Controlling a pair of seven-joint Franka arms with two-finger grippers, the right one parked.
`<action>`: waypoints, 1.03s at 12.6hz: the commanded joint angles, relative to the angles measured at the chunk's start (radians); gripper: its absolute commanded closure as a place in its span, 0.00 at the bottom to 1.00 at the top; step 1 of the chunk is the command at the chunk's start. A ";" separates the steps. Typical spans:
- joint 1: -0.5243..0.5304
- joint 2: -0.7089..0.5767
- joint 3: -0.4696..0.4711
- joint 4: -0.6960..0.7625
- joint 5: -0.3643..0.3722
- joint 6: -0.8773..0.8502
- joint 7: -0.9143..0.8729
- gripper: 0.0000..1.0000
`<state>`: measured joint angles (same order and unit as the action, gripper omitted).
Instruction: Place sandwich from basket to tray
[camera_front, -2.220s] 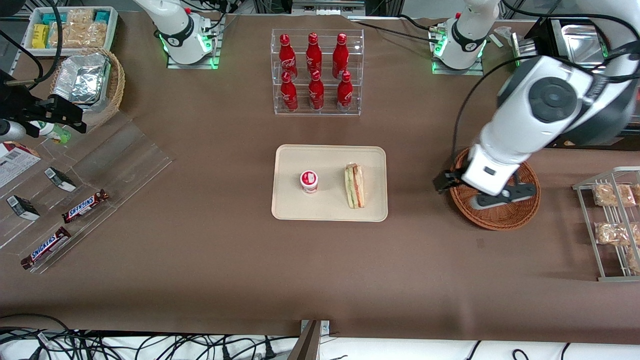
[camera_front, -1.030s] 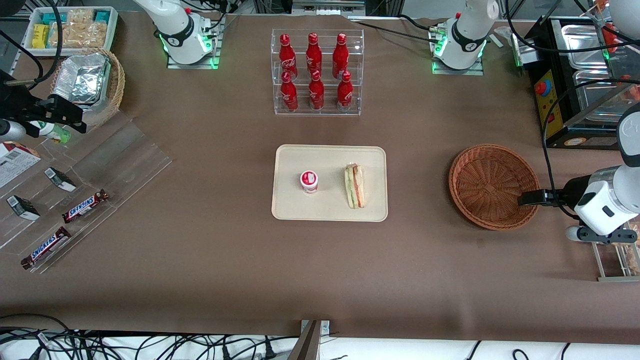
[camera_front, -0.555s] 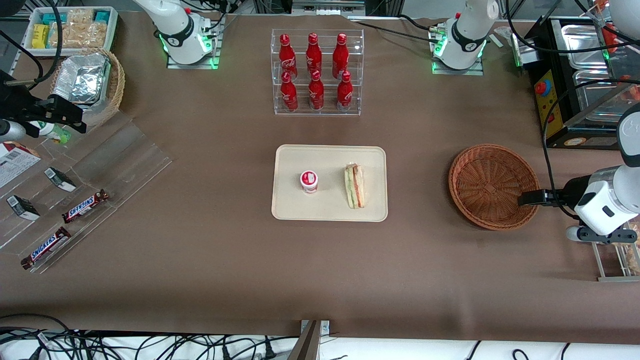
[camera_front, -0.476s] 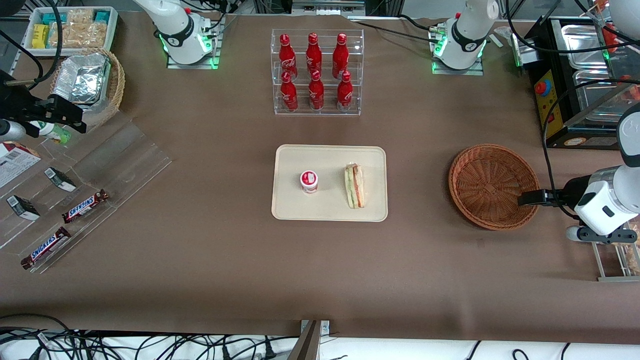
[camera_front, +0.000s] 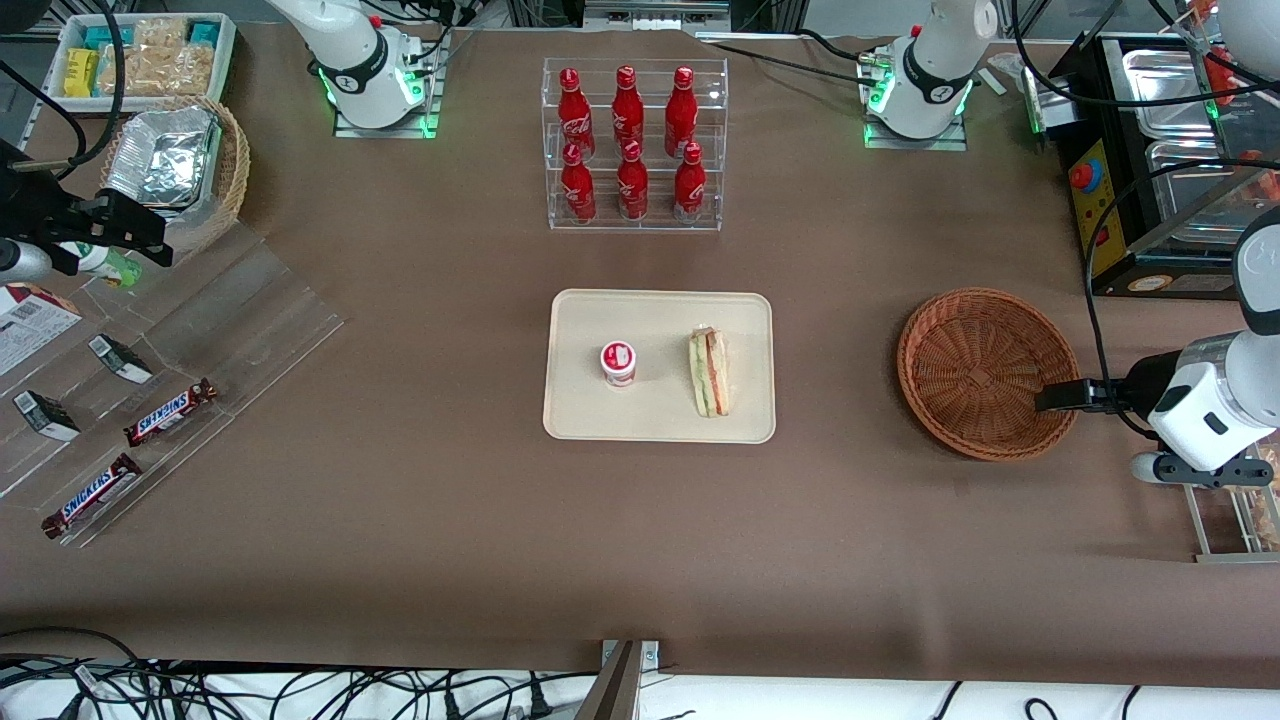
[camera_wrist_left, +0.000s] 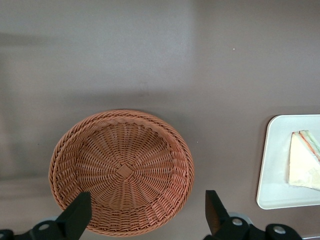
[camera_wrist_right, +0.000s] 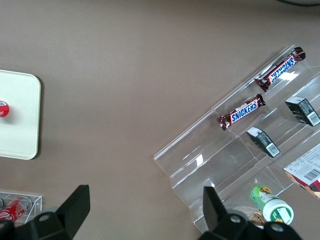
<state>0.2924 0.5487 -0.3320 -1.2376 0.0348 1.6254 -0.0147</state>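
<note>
The wrapped sandwich (camera_front: 709, 371) lies on the cream tray (camera_front: 660, 420), beside a small red-lidded cup (camera_front: 618, 362). In the left wrist view an edge of the sandwich (camera_wrist_left: 305, 160) and a corner of the tray (camera_wrist_left: 272, 165) show. The reddish-brown basket (camera_front: 985, 372) stands empty toward the working arm's end, and its woven bottom (camera_wrist_left: 121, 172) is bare. My left gripper (camera_front: 1192, 466) hangs high beside the basket, over the edge of a wire rack. It is open (camera_wrist_left: 145, 222), with nothing between its fingers (camera_wrist_left: 76, 216).
A clear rack of red bottles (camera_front: 632, 145) stands farther from the camera than the tray. A wire rack of snack bags (camera_front: 1235, 450) sits under the gripper. A clear stand with Snickers bars (camera_front: 170, 412) and a tan basket holding a foil container (camera_front: 175, 165) lie toward the parked arm's end.
About two seconds ago the arm hung over the basket; it has swung away to the wire rack. Over the last second nothing has moved.
</note>
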 joint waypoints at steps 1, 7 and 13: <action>-0.182 -0.098 0.151 -0.028 -0.030 0.025 -0.178 0.00; -0.170 -0.134 0.146 -0.020 -0.027 -0.037 -0.145 0.00; -0.183 -0.174 0.203 -0.025 -0.012 -0.102 -0.015 0.00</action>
<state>0.1177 0.3929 -0.1676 -1.2370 0.0241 1.5308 -0.0883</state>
